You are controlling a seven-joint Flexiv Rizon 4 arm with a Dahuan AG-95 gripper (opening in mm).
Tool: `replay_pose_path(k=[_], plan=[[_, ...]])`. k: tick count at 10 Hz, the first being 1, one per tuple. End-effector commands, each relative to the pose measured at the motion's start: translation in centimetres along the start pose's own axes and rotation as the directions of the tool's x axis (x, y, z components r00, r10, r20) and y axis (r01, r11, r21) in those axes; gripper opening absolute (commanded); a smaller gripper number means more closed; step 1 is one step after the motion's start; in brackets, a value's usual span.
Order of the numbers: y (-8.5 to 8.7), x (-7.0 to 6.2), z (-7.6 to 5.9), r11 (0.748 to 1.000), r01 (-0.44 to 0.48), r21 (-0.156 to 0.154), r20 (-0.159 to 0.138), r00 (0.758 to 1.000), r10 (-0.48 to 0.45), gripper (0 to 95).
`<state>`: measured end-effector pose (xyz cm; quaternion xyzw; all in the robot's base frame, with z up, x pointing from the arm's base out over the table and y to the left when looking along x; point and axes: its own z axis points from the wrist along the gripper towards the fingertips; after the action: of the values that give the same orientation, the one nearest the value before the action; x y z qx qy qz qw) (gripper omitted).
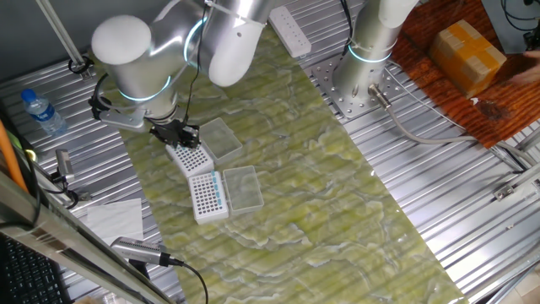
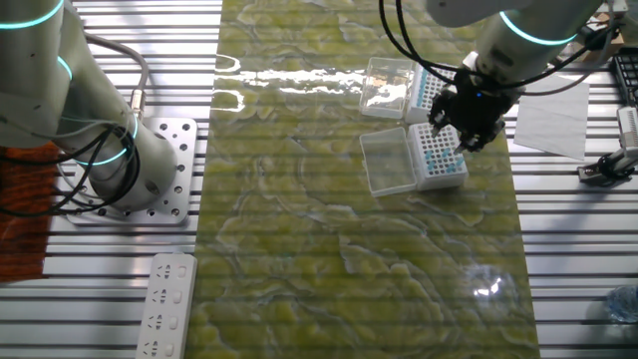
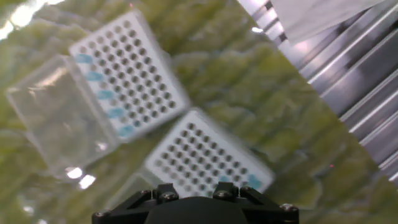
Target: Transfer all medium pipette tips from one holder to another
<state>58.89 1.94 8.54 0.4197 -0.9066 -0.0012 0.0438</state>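
Arm poised over two tip holders on the green mat

The silver arm (image 1: 139,59) bends low, its gripper (image 1: 175,133) hanging right above the nearer holder (image 3: 208,155); whether the fingers are apart or closed, I cannot tell. Just beyond the gripper lies the second holder (image 3: 127,71), clear lid (image 3: 53,121) open beside it. The medium pipette tips (image 3: 102,94) line that holder's lid-side edge; a few more sit just beneath the gripper.

Lab bench (pipette tip racks (image 3: 127,74))
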Motion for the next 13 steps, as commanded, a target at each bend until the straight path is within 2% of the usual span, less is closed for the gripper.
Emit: replay_pose_path(k=[1, 5, 7, 10, 13], plan=[[0.0, 0.2, 0.2, 1.0, 0.009, 0.009, 0.0, 1.0, -0.009, 38.0], [-0.3, 0.8, 0.8, 0.999, 0.047, 0.021, 0.01, 0.999, -0.047, 38.0], [-0.3, 0.8, 1.2, 0.998, 0.061, 0.032, 0.02, 0.998, -0.062, 0.0], [-0.4, 1.2, 1.4, 0.996, 0.085, 0.038, 0.02, 0.996, -0.086, 0.0], [-0.6, 2.3, 0.4, 0.994, 0.104, 0.022, 0.012, 0.994, -0.104, 0.0]])
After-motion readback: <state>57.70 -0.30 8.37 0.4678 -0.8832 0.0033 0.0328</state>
